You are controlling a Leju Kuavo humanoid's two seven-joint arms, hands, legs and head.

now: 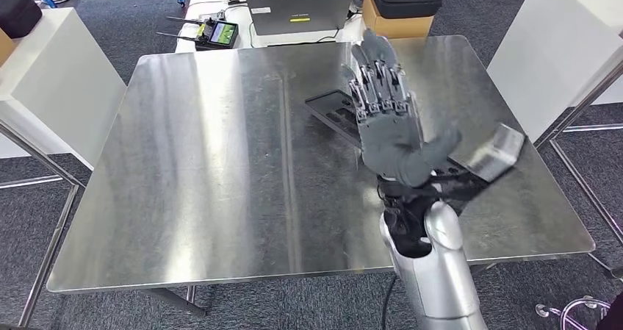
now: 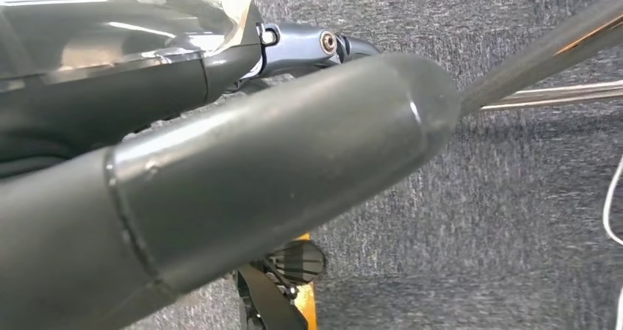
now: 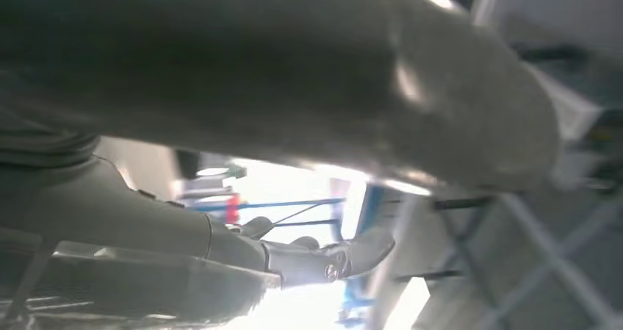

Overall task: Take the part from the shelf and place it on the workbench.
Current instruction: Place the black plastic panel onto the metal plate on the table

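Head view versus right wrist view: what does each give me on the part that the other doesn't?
Head view alone: the metal workbench, the dark flat part lying on it partly behind the right hand, and a laptop on the table beyond. Right wrist view alone: the thick grey thumb close up, against blurred, overexposed surroundings. Shared: the right hand, fingers extended and apart, gripping nothing.
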